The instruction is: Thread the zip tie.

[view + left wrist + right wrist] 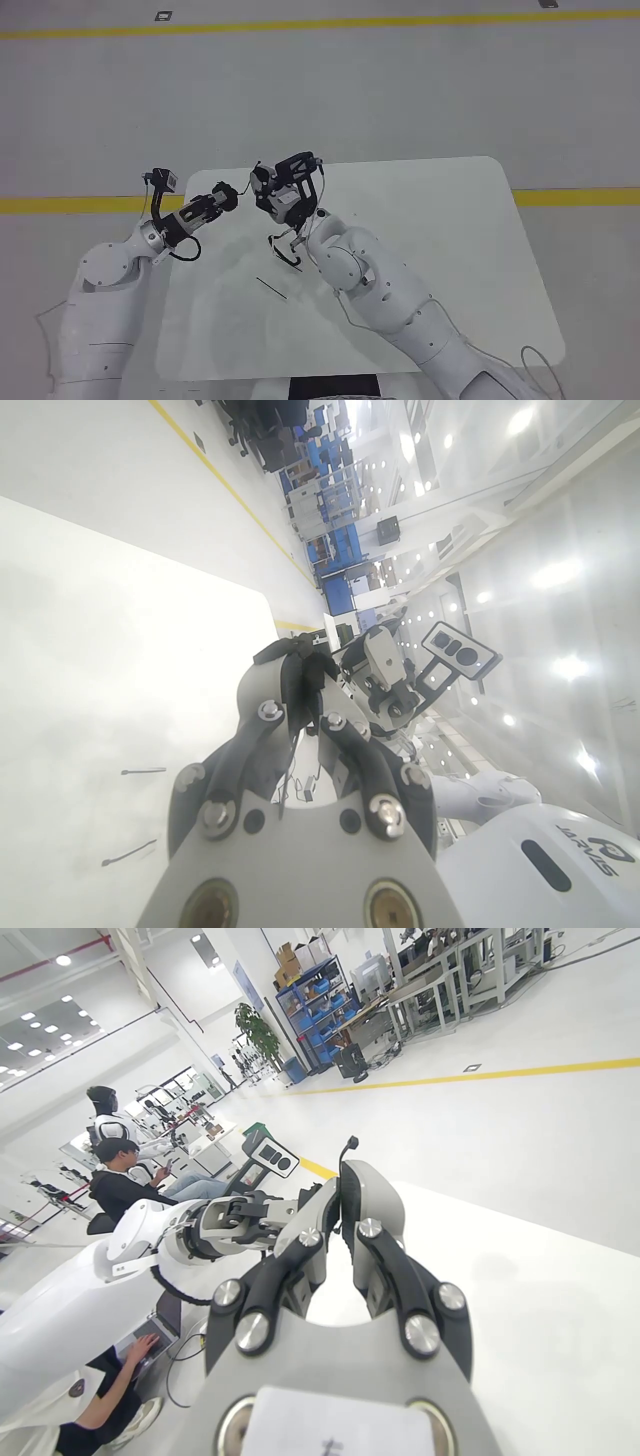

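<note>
My left gripper is shut on a thin black zip tie whose strand runs back between its fingers. My right gripper is shut on a black zip tie, with the square head sticking out past the fingertips. In the top view the left gripper and the right gripper face each other tip to tip, a small gap apart, above the far left corner of the white table. Whether both hold the same tie I cannot tell.
Two loose black zip ties lie on the table nearer the robot, one beside the right forearm and another closer in; they are the first spare tie and the second spare tie in the left wrist view. The table's left edge is close to both grippers.
</note>
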Tool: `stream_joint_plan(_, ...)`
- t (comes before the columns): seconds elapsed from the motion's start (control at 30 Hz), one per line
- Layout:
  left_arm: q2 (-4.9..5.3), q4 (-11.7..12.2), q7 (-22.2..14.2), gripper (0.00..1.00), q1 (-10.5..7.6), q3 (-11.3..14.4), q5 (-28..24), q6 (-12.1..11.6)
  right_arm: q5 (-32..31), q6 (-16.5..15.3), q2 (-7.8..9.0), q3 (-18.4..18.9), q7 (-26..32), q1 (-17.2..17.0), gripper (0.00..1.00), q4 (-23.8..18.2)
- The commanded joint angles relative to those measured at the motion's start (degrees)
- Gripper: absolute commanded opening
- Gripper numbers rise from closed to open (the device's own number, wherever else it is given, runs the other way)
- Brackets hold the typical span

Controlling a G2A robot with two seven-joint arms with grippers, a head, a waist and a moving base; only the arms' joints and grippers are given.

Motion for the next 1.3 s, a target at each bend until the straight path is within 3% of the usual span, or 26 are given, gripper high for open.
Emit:
stream_joint_plan(0.0,0.00,0.0,0.0,0.00,0.00,0.0,0.0,0.0,0.0,0.1,-0.06,0.0,0.0,0.0,0.00,0.0)
stream_joint_plan(1.27,0.00,0.0,0.0,0.00,0.00,0.0,0.0,0.0,-0.4,0.6,-1.09,0.1,-0.5,-0.2,0.00,1.3)
